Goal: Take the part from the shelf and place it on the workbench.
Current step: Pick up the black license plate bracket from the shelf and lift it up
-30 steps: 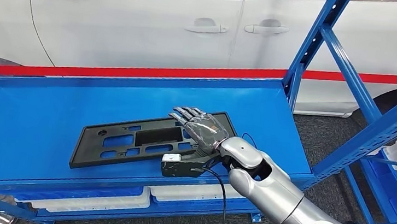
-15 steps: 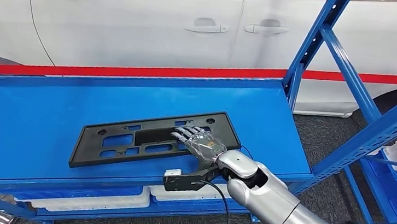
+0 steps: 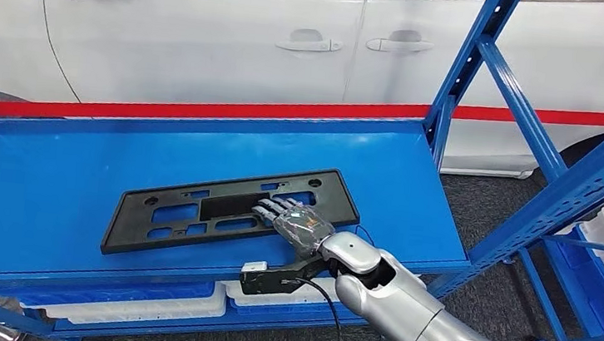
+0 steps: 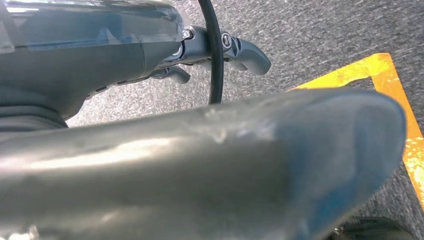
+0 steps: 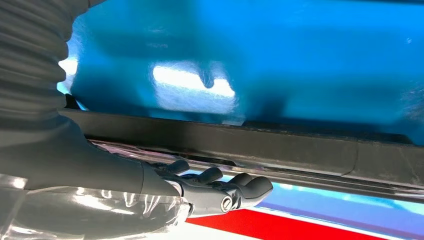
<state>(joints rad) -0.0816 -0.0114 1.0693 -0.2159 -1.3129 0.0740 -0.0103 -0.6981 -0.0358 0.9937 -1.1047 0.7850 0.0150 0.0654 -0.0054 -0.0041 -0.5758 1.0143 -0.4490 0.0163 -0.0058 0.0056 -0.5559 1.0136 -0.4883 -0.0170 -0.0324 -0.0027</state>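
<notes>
Part: flat black rectangular plastic panel with cut-out openings (image 3: pixel 232 210), lying flat on the blue metal shelf deck (image 3: pixel 54 197), its long edge running roughly along the deck's front edge, a little skewed.
Right hand: silver-and-clear many-fingered right hand (image 3: pixel 298 220) is resting palm-down on the panel's near right portion, its dark fingers (image 3: pixel 271 209) reaching over the central cut-outs; in the right wrist view the right hand (image 5: pixel 150 192) is lying along the panel's dark edge (image 5: pixel 280 150) with fingers (image 5: pixel 245 187) extended. I cannot tell whether the thumb is under the edge, so whether it is gripping or merely touching is not clear.
Left hand: left hand (image 4: pixel 200 47) is hanging over the grey carpeted floor (image 4: pixel 320 40), fingers open and holding nothing.
Doing the step well: judging from this, the grasp is being set. The thumb should be getting under the near edge while the fingers are pressing from above, since a wide, thin panel is likely to tip or slide if pinched at one end only. Lifting level and clear of the blue upright post (image 3: pixel 457 85) looks advisable.
Change: compared with a second ago, the right hand is sitting lower and nearer the front of the deck, fingers now flatter on the panel; the whole picture is shifted slightly, so the camera is moving a little too.
Background: white car body with red stripe (image 3: pixel 210 45) is standing behind the shelf.
</notes>
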